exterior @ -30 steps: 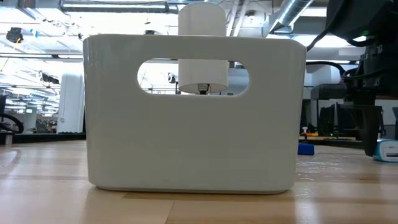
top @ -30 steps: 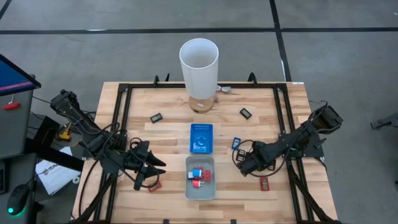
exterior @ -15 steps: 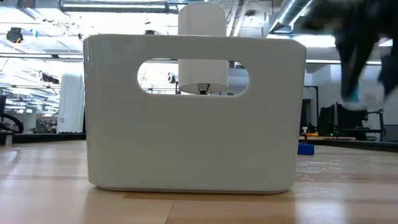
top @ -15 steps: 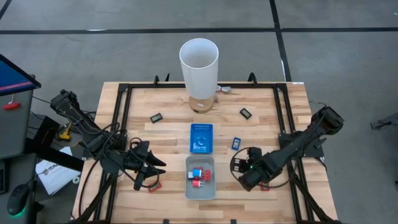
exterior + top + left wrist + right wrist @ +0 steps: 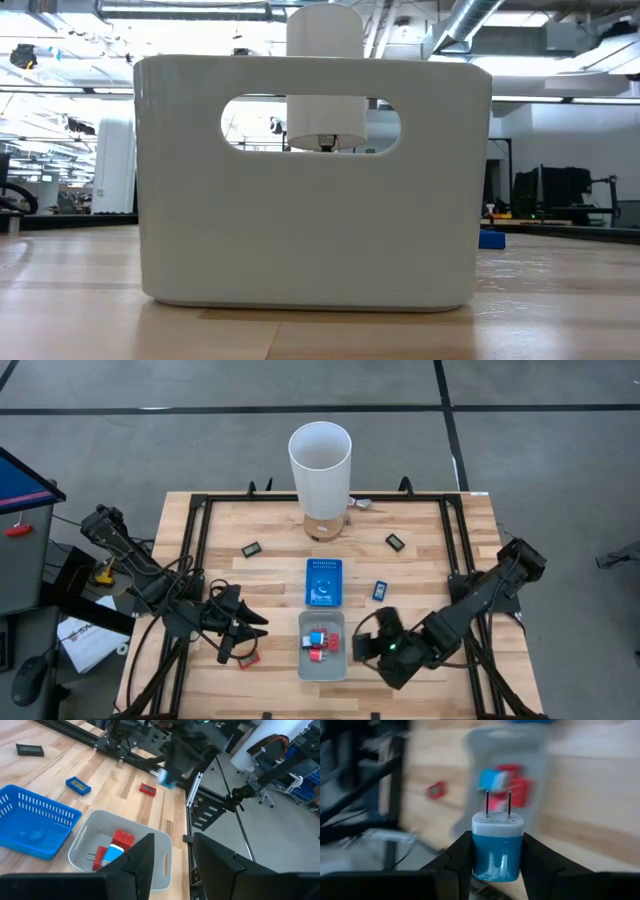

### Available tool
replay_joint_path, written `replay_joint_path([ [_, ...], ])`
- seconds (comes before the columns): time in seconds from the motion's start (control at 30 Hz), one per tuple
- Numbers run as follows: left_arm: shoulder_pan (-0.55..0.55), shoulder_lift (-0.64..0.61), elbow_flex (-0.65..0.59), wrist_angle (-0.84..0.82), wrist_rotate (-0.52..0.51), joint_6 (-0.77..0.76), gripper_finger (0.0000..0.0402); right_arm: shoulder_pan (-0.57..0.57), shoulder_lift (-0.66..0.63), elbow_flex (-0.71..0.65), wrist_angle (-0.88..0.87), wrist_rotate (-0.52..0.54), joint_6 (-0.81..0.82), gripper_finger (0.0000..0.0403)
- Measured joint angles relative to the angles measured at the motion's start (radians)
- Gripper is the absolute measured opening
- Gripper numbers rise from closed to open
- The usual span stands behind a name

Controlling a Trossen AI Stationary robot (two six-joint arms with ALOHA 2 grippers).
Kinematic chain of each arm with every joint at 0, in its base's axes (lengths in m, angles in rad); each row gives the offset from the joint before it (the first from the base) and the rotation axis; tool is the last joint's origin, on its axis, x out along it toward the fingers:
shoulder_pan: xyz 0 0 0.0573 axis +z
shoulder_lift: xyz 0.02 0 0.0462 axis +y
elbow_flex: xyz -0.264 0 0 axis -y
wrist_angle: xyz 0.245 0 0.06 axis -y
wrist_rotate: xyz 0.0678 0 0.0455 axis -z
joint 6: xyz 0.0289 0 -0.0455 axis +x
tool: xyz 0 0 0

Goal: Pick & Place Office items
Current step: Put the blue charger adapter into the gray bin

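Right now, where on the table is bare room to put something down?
Bare wood lies between the black item and the blue tray, and before the left rail. Crowded: the grey tray, with the right pincer carrying a blue plug beside it.

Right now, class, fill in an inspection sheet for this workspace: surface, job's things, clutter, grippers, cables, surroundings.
Surface: wooden table, black frame rails.
Job's things: red and blue pieces in grey tray; loose black pieces, blue piece, red piece; blue tray.
Clutter: white cylinder at the far edge.
Grippers: right gripper shut on blue charger, beside grey tray; left gripper waits near the red piece.
Cables: bundled along left arm.
Surroundings: concrete floor; no people seen.
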Motion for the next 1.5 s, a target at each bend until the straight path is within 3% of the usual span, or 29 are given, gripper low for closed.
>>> replay_joint_path([
  [0.23, 0.000, 0.000, 0.000, 0.000, -0.005, 0.001, 0.0131, -0.027, 0.134, 0.152, 0.152, -0.038, -0.184, 0.0118],
  [0.47, 0.000, 0.000, 0.000, 0.000, -0.008, 0.000, 0.0131, -0.057, 0.292, 0.282, 0.152, -0.136, -0.223, 0.0118],
  [0.67, 0.000, 0.000, 0.000, 0.001, -0.008, -0.001, 0.0131, -0.085, 0.382, 0.312, 0.146, -0.202, -0.224, 0.0118],
  [1.2, 0.000, 0.000, 0.000, -0.004, -0.008, 0.000, 0.0131, -0.196, 0.435, 0.313, 0.069, -0.293, -0.285, 0.0118],
  [1.5, 0.000, 0.000, 0.000, -0.005, -0.007, 0.018, 0.0131, -0.201, 0.436, 0.312, -0.010, -0.347, -0.311, 0.0118],
])
